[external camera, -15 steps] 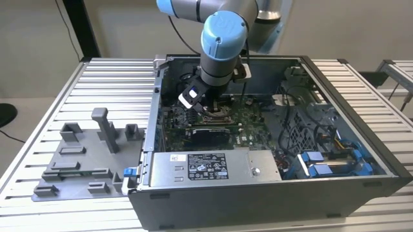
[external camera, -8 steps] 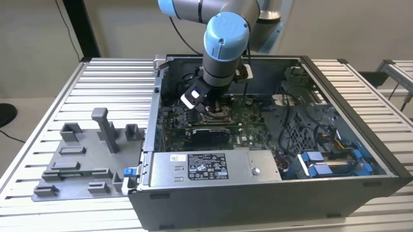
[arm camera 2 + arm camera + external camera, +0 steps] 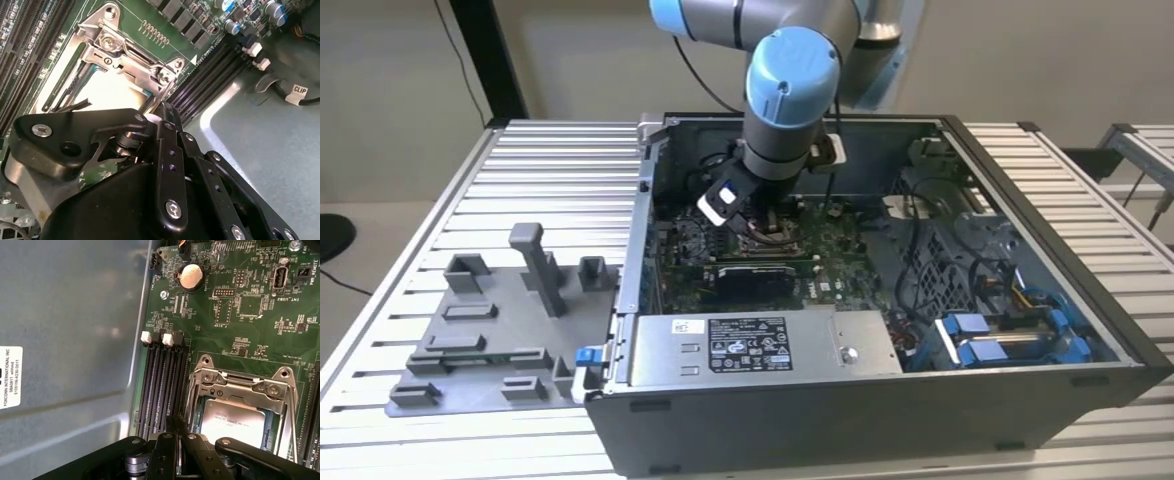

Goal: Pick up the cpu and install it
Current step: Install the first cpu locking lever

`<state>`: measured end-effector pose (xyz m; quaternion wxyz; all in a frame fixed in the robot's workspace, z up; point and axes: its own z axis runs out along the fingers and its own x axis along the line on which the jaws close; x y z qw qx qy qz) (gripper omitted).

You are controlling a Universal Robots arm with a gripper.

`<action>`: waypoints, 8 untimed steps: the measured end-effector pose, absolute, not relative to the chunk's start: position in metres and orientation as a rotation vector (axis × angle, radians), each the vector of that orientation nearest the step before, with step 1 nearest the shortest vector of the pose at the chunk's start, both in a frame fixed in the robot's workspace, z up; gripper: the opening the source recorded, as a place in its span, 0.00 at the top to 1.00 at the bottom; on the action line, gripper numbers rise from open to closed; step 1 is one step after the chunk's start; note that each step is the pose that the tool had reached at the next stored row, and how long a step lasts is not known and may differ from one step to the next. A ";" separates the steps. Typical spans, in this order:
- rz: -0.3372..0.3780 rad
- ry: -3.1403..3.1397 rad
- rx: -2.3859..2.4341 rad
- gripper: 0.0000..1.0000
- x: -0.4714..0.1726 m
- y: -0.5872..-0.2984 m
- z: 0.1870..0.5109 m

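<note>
Your gripper [image 3: 176, 450] is low inside the computer case [image 3: 1067, 380], right over the socket frame [image 3: 242, 382]. The cpu [image 3: 235, 421] already lies flat inside that frame on the green board [image 3: 250, 315]. The tool is closed, and it holds nothing. Keep the chip flat and square in its seat; never push it at a tilt.

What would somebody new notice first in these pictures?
Probably the blue-jointed arm reaching down into the open computer case in the exterior view. In the first wrist view, the silver-topped cpu sits inside the metal socket frame on the green motherboard, with the black pincer right beside it.
</note>
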<state>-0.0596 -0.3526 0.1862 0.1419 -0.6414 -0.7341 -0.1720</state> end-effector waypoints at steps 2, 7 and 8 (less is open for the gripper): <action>-0.496 -2.119 -1.851 1.00 -0.058 -0.353 0.186; -0.497 -2.119 -1.851 1.00 -0.058 -0.354 0.186; -0.497 -2.119 -1.851 1.00 -0.058 -0.354 0.186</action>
